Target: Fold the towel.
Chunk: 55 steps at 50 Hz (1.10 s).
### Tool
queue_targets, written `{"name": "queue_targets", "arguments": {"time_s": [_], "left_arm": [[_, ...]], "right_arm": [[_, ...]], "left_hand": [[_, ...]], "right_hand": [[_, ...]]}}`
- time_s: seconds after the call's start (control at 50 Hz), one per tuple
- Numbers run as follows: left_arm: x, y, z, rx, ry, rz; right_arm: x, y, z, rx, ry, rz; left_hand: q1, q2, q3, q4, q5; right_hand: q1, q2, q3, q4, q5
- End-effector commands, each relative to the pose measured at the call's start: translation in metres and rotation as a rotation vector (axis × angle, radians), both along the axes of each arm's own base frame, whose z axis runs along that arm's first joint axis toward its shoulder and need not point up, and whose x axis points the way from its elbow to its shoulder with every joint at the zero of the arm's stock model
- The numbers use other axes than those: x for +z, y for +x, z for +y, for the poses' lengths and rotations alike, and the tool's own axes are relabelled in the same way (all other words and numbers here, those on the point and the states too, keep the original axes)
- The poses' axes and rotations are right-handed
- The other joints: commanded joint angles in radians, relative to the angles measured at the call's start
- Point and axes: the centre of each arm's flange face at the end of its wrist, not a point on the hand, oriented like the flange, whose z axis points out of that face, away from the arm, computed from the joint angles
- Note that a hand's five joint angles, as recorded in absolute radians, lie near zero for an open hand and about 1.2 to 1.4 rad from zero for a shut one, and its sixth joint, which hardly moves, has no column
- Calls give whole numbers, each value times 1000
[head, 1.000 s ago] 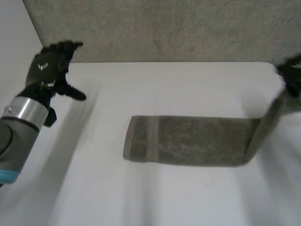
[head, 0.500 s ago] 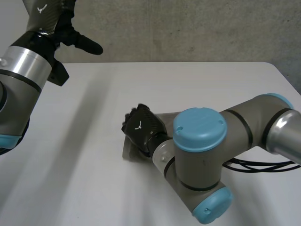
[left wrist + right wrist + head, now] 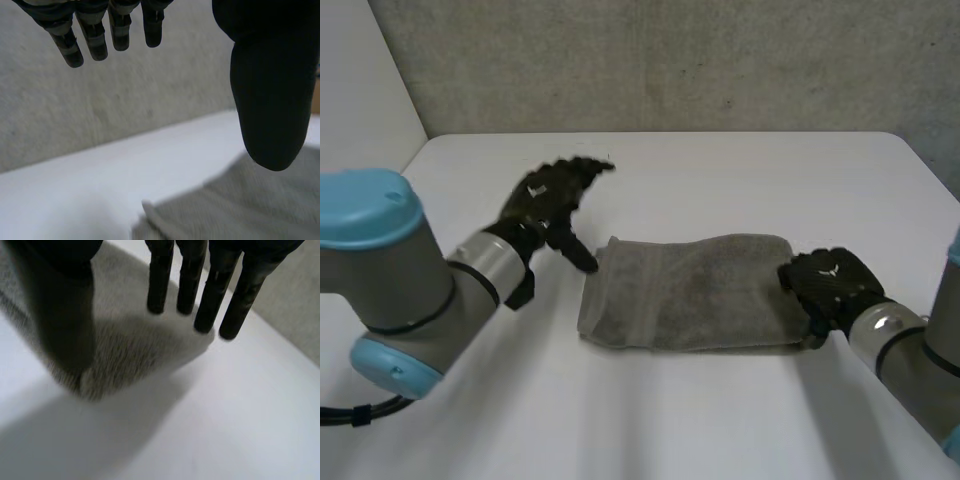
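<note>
1. Lying flat mid-desk [image 3: 720,180], the towel [image 3: 690,290] looks folded once.
2. The right hand [image 3: 830,285] is at its right end, fingers straight, pinching nothing.
3. The left hand [image 3: 545,200] hovers spread by the left end.
4. Next, I think, a hand must pinch an end to fold again.

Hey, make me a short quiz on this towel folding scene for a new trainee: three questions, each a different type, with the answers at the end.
1. True or false: the left hand is gripping the towel.
2. Where is the right hand? A, at one end of the towel; B, on its middle; C, next to the left hand.
3. Fill in: the towel lies on the white ____.

Key
1. False: its fingers are straight and it holds nothing, beside the towel's other end.
2. A.
3. table.
</note>
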Motion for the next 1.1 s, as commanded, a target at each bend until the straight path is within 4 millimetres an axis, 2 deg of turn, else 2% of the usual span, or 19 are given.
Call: {"name": "queue_targets", "arguments": {"time_s": [0.02, 0.1, 0.22, 0.26, 0.3, 0.32, 0.36, 0.42, 0.44, 0.46, 0.56, 0.6, 0.64, 0.68, 0.86, 1.02, 1.06, 1.08, 1.1], "left_arm": [[-5, -1, 4, -16, -47, -85], [13, -1, 5, -13, -82, -55], [50, 2, 8, -4, -167, -4], [54, 3, 9, -2, -171, -2], [56, 5, 11, 5, -167, -5], [56, 6, 11, 16, -159, -9], [55, 9, 10, 32, -149, -15], [55, 13, 6, 55, -144, -18], [55, 14, 6, 58, -142, -19], [55, 14, 6, 58, -142, -19], [46, 14, 5, 53, -120, -29], [45, 14, 5, 51, -119, -30], [45, 13, 4, 51, -120, -29], [47, 12, 3, 48, -126, -26], [57, 7, 2, 43, -155, -9], [54, 7, 4, 40, -150, -12], [54, 7, 4, 40, -147, -11], [54, 7, 4, 40, -148, -13], [54, 7, 4, 40, -148, -13]], "right_arm": [[-15, -4, -5, 13, 41, -20], [-6, -4, -15, -13, -32, -24], [36, 7, -38, -53, -212, -24], [48, 20, -34, -15, -246, -39], [62, 58, -15, 102, -283, -62], [62, 58, -15, 103, -283, -62], [59, 93, 8, 216, -255, -42], [53, 101, 21, 247, -215, -2], [50, 103, 29, 244, -184, 27], [46, 96, 29, 198, -162, 46], [35, 68, 23, 68, -156, 7], [33, 56, 18, 35, -165, -7], [23, 22, 2, -50, -154, -18], [17, 11, 0, -61, -137, -23], [-11, 3, 14, 17, 2, -83], [-34, 2, 10, -17, 82, -137], [-33, 2, 4, -23, 52, -148], [-33, 2, 4, -23, 52, -148], [-32, 1, 0, -29, 26, -150]], "left_hand": [[5, 8, 6, 9, -30], [5, 8, 6, 9, -30], [5, 8, 6, 9, -30], [5, 8, 6, 9, -30], [5, 8, 6, 9, -30], [5, 8, 6, 9, -30], [5, 8, 6, 9, -30], [5, 8, 6, 9, -30], [5, 8, 6, 9, -30], [5, 8, 6, 9, -30], [5, 8, 6, 9, -30], [5, 8, 6, 9, -30], [5, 8, 6, 9, -30], [5, 8, 6, 9, -30], [5, 8, 6, 9, -30], [5, 8, 6, 9, -30], [5, 8, 6, 9, -30], [5, 8, 6, 9, -30], [5, 8, 6, 9, -30]], "right_hand": [[837, 833, 841, 844, 832], [840, 835, 844, 847, 835], [840, 835, 844, 847, 835], [840, 835, 844, 847, 835], [840, 835, 844, 847, 835], [840, 835, 844, 847, 835], [840, 835, 844, 847, 835], [840, 835, 844, 847, 835], [457, 453, 461, 464, 452], [99, 94, 102, 106, 94], [-224, -228, -220, -217, -229], [-254, -259, -250, -247, -259], [-251, -256, -248, -244, -256], [-236, -241, -233, -230, -241], [-201, -206, -198, -194, -206], [37, 32, 40, 43, 32], [503, 499, 507, 510, 498], [506, 502, 510, 513, 501], [832, 827, 835, 839, 827]]}}
